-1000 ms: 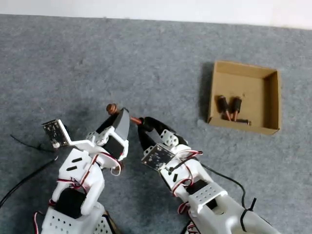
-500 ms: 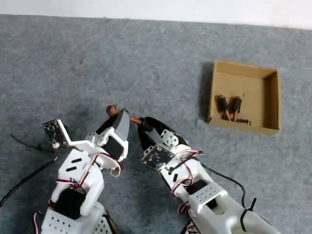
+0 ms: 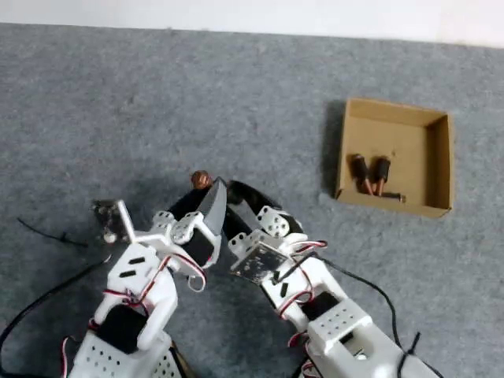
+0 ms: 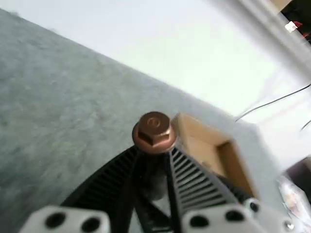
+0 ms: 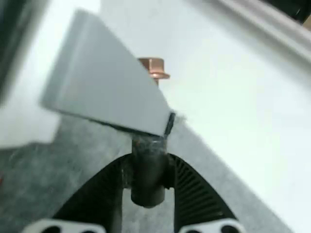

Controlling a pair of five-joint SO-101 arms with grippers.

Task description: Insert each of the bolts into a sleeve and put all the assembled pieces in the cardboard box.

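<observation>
We see grey carpet as the work surface, w/ a white strip along its far edge; in left wrist view, a pale wall behind, evenly lit.

From my seat, the grey carpeted table is lit softly and evenly. The open cardboard box throws a dark shadow off its left wall, and the white arms shade the carpet on their left, so light comes from the right. In both wrist views the pale wall glares near white.
</observation>
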